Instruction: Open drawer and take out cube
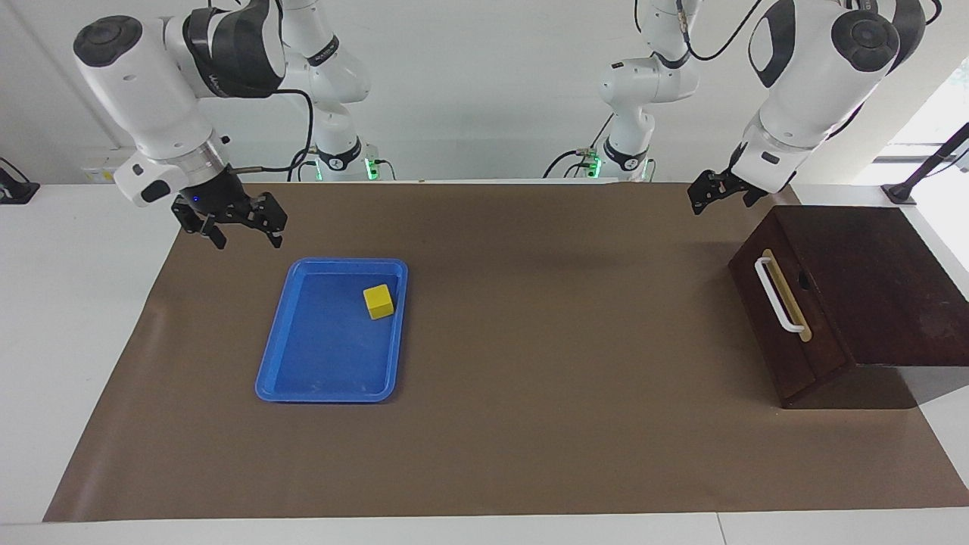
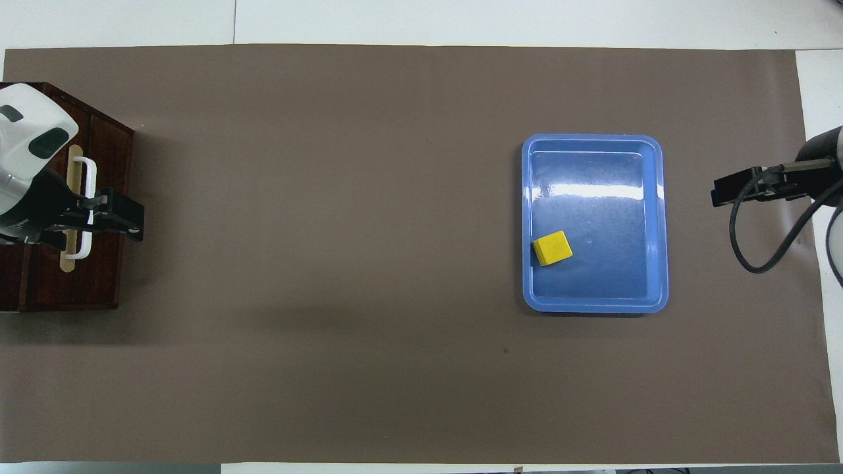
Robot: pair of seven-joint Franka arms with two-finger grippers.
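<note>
The drawer is shut in the dark wooden box at the left arm's end of the table. Its white bar handle is free. The yellow cube lies in the blue tray, near the tray's edge toward the left arm. It also shows in the overhead view. My left gripper is open and empty, raised beside the box and clear of the handle. In the overhead view it covers part of the handle. My right gripper is open and empty, raised over the mat beside the tray.
A brown mat covers the table, with white table edge around it. The blue tray sits toward the right arm's end. The stretch of mat between tray and box is bare.
</note>
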